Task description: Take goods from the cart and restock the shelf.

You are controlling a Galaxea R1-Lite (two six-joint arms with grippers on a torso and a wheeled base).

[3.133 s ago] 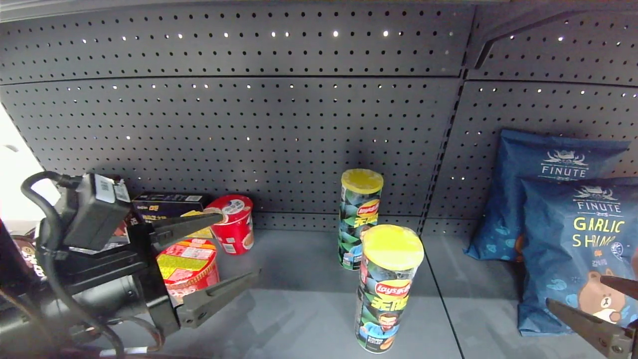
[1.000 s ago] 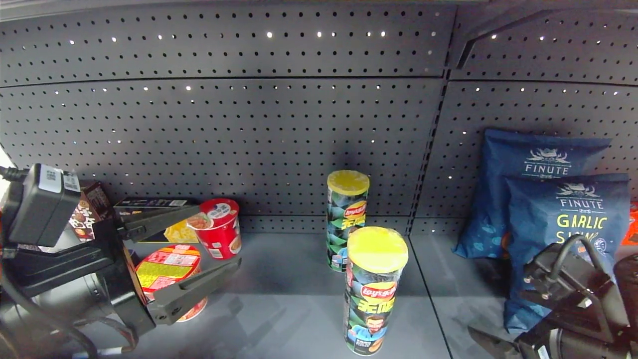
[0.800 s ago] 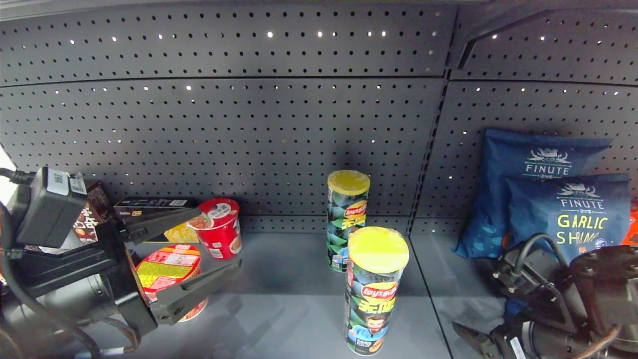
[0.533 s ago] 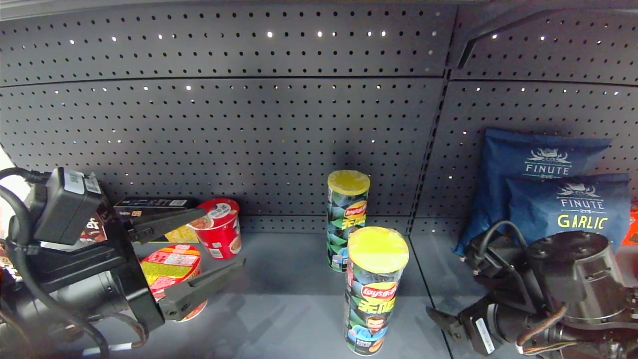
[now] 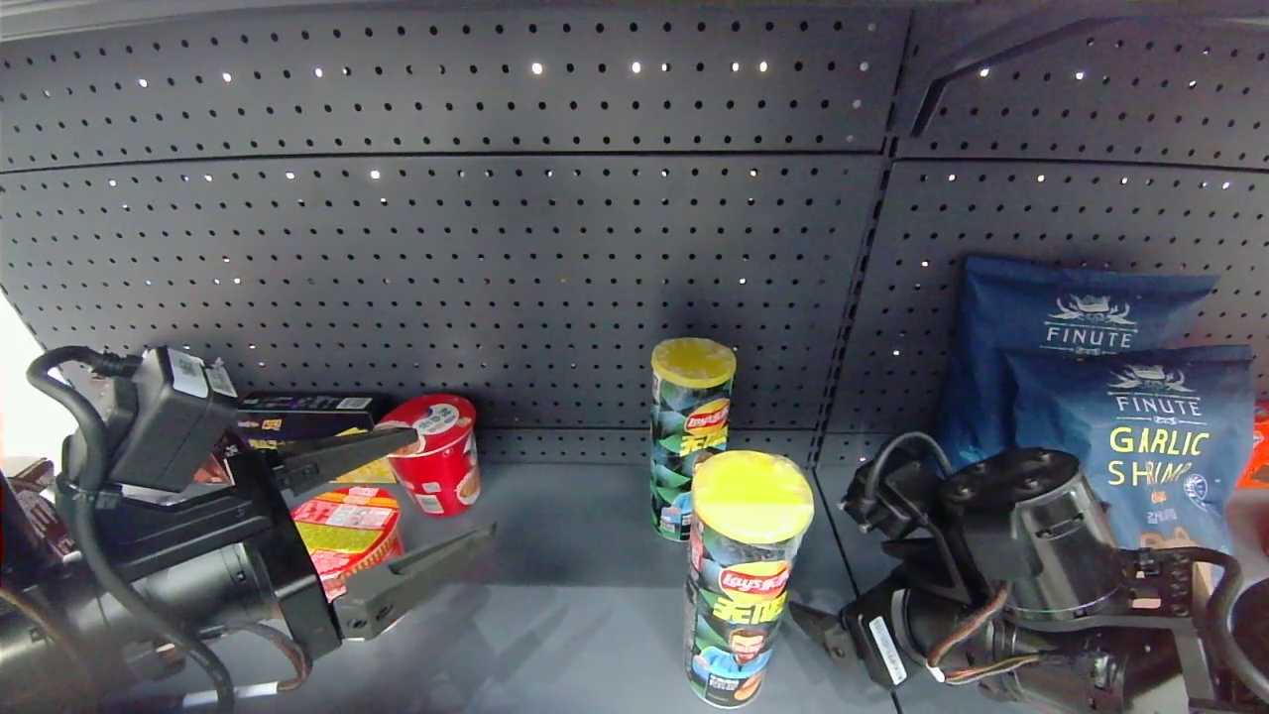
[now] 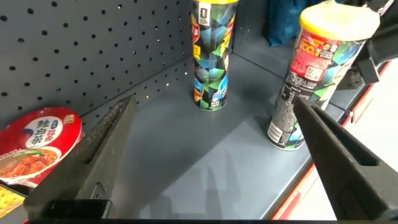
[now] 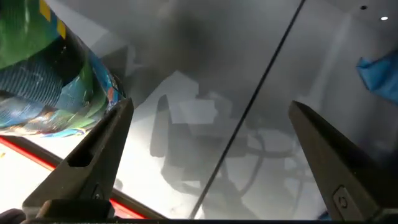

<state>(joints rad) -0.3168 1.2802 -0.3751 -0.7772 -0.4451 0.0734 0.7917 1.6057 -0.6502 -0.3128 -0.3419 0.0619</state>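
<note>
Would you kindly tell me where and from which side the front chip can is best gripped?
Probably around the mid-body of the front chip can, coming in level from the right, where the right gripper sits open beside it. It stands upright as a round tube, and that side has bare shelf.

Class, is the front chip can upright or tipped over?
Upright: the front chip can stands on its base, its yellow lid facing up.
</note>
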